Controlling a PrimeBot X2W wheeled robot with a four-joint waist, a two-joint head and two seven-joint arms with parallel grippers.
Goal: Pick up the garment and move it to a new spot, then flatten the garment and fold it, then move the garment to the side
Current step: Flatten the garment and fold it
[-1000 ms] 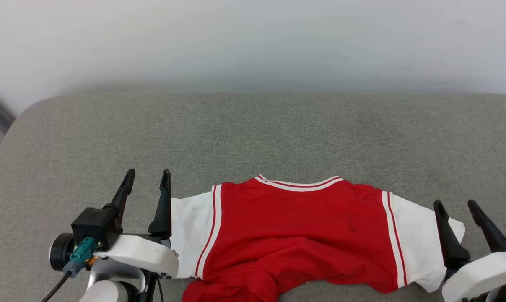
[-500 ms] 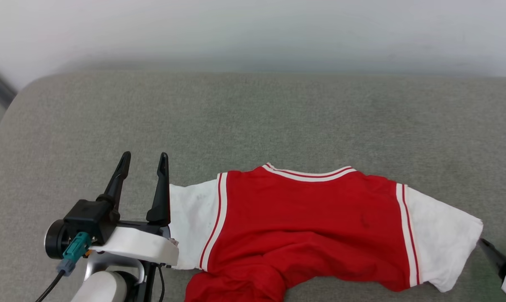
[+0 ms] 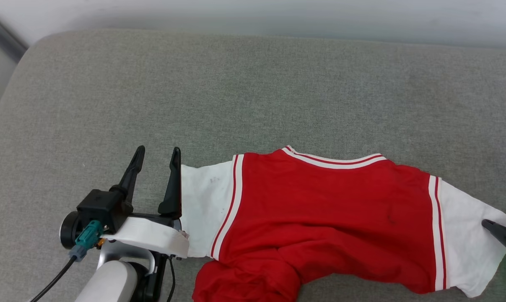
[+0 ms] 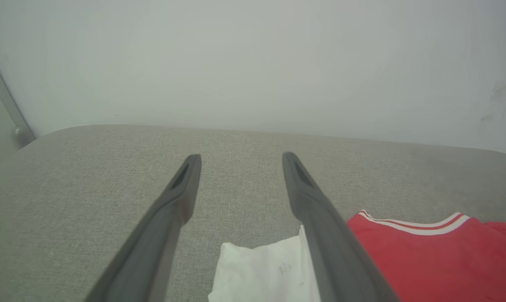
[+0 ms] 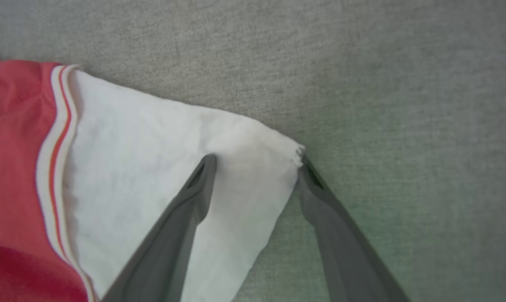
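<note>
Looking down through the head camera, I have the bright red short-sleeved shirt of soft fabric (image 3: 320,209) lying on the grey woven padded surface (image 3: 253,92), close to the near edge, with its striped collar pointing toward the far side. Its chest is spread fairly flat and both white sleeve ends, each bordered by thin red-and-white stripes, reach out sideways. The lower red part is bunched into a rumpled heap at the bottom of the view, below the left sleeve.

My left claw (image 3: 158,149) sits just beside the left sleeve end, its inner finger running along the sleeve's outer edge. From the left wrist camera the left claw (image 4: 241,156) has its two dark fingers spread wide, gripping nothing. A corner of the white sleeve lies low between them, and the pale plain wall (image 4: 253,63) rises behind the surface.

On the right wrist camera my right claw (image 5: 257,159) is also spread wide, straddling the right sleeve's outer corner. One finger lies over the white cloth and the other tip meets the frayed corner. Nothing is pinched, and I cannot tell whether the tips press on the fabric
</note>
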